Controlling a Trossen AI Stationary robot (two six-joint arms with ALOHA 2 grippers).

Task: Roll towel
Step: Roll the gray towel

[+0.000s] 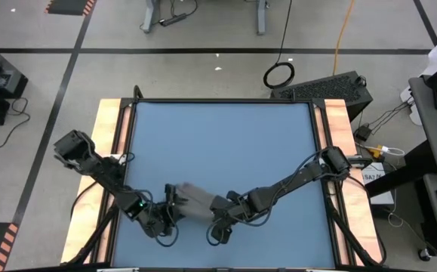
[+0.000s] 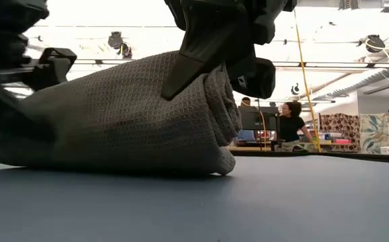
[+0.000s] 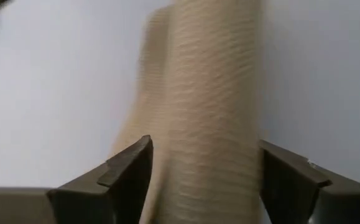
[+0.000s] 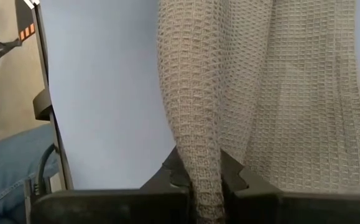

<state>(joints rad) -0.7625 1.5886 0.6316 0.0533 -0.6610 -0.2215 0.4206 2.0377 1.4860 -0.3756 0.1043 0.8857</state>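
Your towel (image 1: 194,202) lies already rolled into a thick bundle on the blue bench (image 1: 218,143), in the near half, roughly midway between the bench's two wooden side rails. In the low view the spiral of layers shows at one end of the towel (image 2: 224,101).

Your right hand (image 4: 206,180) is at that end of the towel, its fingers pressed together on a fold of the cloth, pinching an outer layer. Your left hand (image 3: 201,177) sits at the towel's other end with its fingers apart, one on each side of the roll; whether they actually press the fabric cannot be told.

The cloth is a grey waffle weave, soft and matte, with small square pockets across the surface. Expect it to be light, limp and grippy rather than slippery, and not fragile. It should sag wherever unsupported, and the roll will likely loosen if only one layer is pinched. Judging by that, take hold across the roll's full thickness near each end, not by a loose flap.
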